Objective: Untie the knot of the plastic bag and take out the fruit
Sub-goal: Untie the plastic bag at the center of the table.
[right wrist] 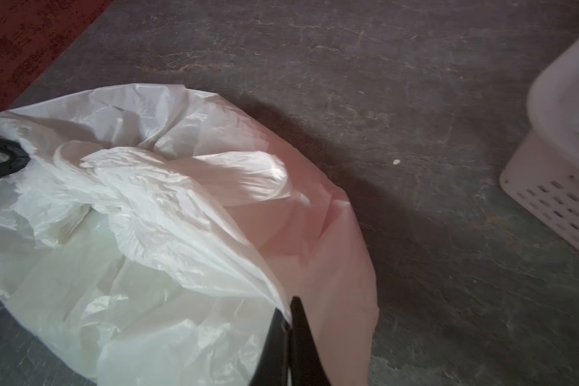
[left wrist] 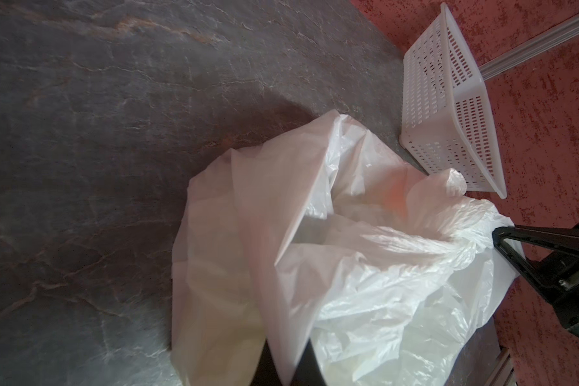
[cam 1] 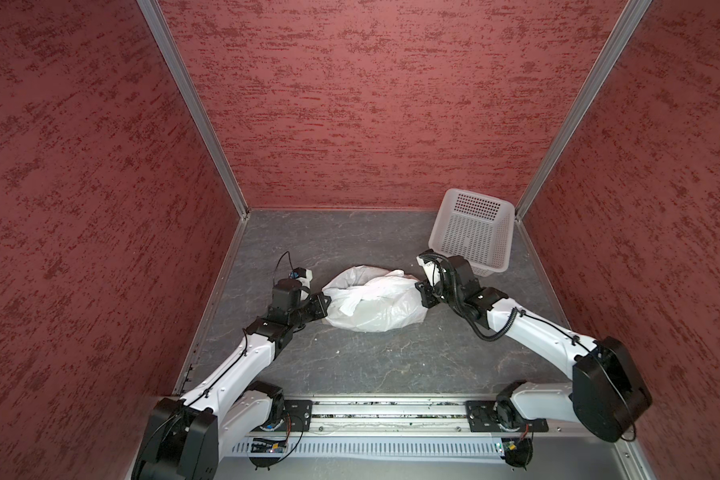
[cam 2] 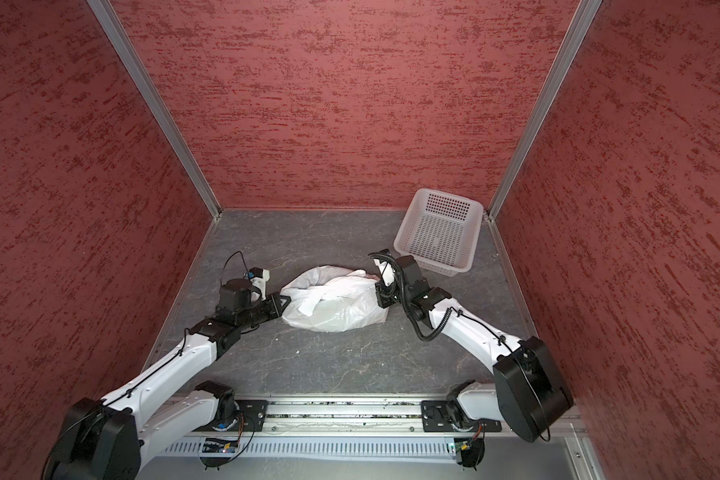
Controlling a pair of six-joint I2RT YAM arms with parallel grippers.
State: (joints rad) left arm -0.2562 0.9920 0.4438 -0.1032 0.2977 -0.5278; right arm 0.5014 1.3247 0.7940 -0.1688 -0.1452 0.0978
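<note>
Plastic bag (cam 1: 375, 309), both ends seemingly pinched.

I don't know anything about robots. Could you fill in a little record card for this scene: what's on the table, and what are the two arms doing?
surface: dark stone-look table, red walls around
plastic bag: white, crumpled, lying mid-table
left fingers: shut on one edge of the bag
right fingers: shut on the opposite edge
knot: cannot tell among the folds
fruit: none visible outside the bag
basket: white, perforated, back right corner, apart from the bag, no fruit seen in it
</note>
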